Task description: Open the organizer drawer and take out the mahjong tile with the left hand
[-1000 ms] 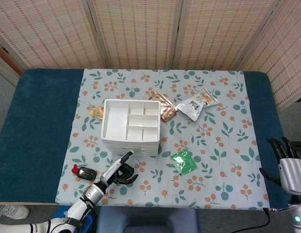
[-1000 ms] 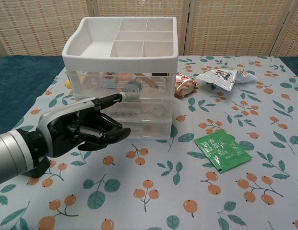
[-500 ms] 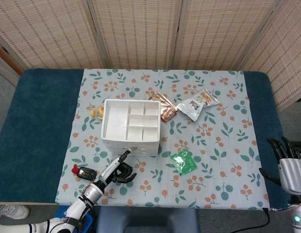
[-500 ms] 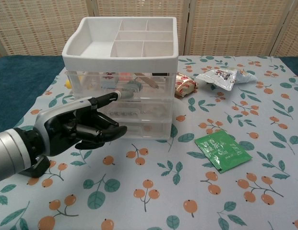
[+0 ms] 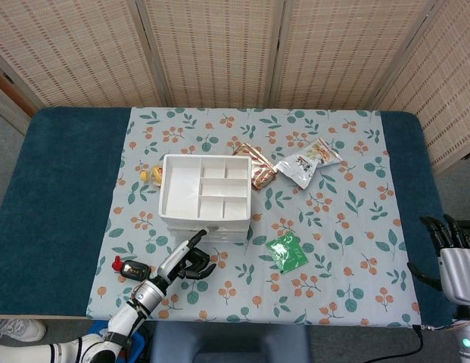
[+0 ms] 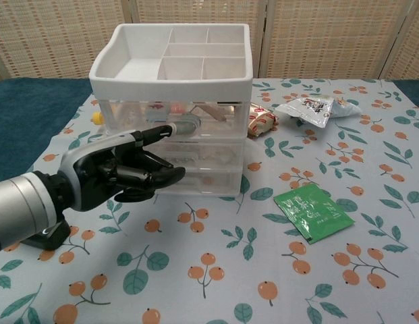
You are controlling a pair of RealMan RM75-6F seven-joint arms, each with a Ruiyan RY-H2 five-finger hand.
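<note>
Inside the clear top drawer (image 6: 170, 111) of the white organizer (image 5: 203, 189) some small coloured pieces show through the front, but which of them is the mahjong tile cannot be told from either view. That drawer sits flush with the two drawers under it, so it is closed. The organizer stands near the middle of the floral cloth (image 5: 348, 227) that covers the surface, its open-topped tray divided into several compartments.

Just in front of it is the left hand (image 6: 118, 172), dark-fingered with a pale back. One finger (image 6: 158, 131) is stretched out straight, its tip at the front face of the top drawer near a grey piece there; the chest view suggests contact, though it is not certain. The rest of the fingers are curled in under the palm and hold nothing.

Beside that arm, on the cloth, lies a small black and red object (image 5: 131, 268). A yellow item (image 5: 150, 176) peeks out at the organizer's left side. To the right of the organizer lie a gold-striped packet (image 5: 255, 165), a white snack bag (image 5: 306, 162) and, nearer the front, a green sachet (image 5: 286, 252).

Well apart, at the far right edge of the head view, the right hand (image 5: 449, 253) is off the cloth with its fingers spread and nothing in it.
</note>
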